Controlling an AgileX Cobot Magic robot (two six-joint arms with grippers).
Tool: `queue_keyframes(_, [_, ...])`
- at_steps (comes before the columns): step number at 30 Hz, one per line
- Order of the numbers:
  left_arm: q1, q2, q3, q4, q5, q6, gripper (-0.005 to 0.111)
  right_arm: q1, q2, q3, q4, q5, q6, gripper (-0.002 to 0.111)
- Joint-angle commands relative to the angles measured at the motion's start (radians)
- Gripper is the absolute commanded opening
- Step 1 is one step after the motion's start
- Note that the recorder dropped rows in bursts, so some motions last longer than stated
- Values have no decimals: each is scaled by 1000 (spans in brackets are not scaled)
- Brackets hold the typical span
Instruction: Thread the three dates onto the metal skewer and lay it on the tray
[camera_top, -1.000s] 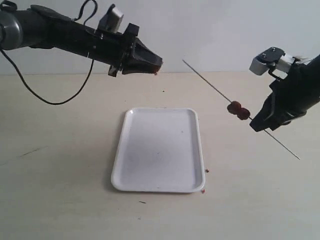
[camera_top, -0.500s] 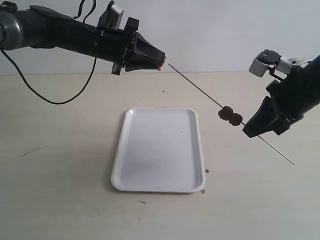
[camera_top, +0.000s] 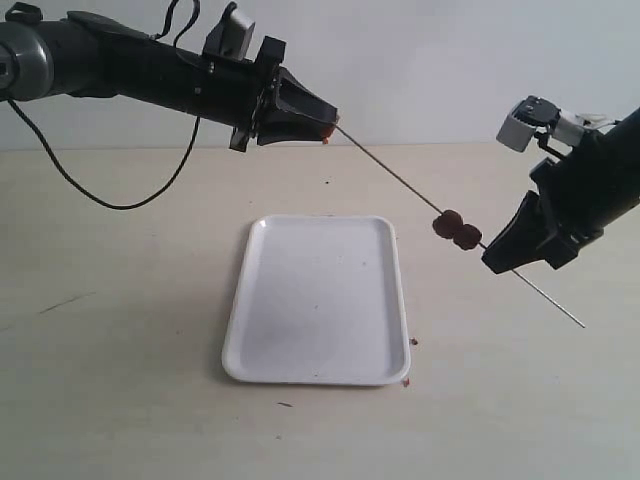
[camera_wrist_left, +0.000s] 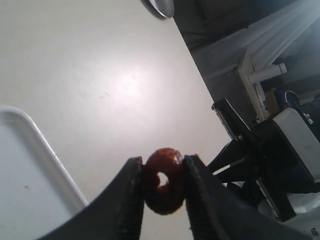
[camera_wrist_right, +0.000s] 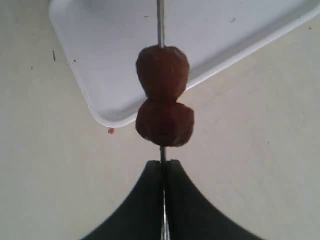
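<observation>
My left gripper (camera_top: 325, 127) (camera_wrist_left: 163, 170) is shut on a dark red date (camera_wrist_left: 164, 181) that has a hole through its middle. High above the table, the tip of the thin metal skewer (camera_top: 390, 173) meets that date at the left fingertips. My right gripper (camera_top: 492, 257) (camera_wrist_right: 163, 164) is shut on the skewer, which slants up to the left. Two dates (camera_top: 456, 230) (camera_wrist_right: 163, 95) sit threaded on it just ahead of the right fingers. The skewer's tail (camera_top: 552, 301) sticks out behind the right gripper. The white tray (camera_top: 316, 297) (camera_wrist_right: 100, 55) lies flat below with nothing on it.
A black cable (camera_top: 95, 195) loops down from the left arm above the beige table. Small red-brown crumbs (camera_top: 410, 343) lie beside the tray's near right corner. A white wall stands behind the table.
The right gripper has carried the skewer left, so its tip went from a clear gap to touching the date in the left gripper. The left gripper moved slightly right.
</observation>
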Motion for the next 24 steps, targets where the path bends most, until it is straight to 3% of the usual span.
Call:
queue_keyframes(1, [-2,-16,-2,-19,4,-5,29,-4,-9,1,-11,-16,23,0])
queue_keyframes(24, [-32,-35,-2,29,4,-17,29,-4,-9,1,-22,-46,43,0])
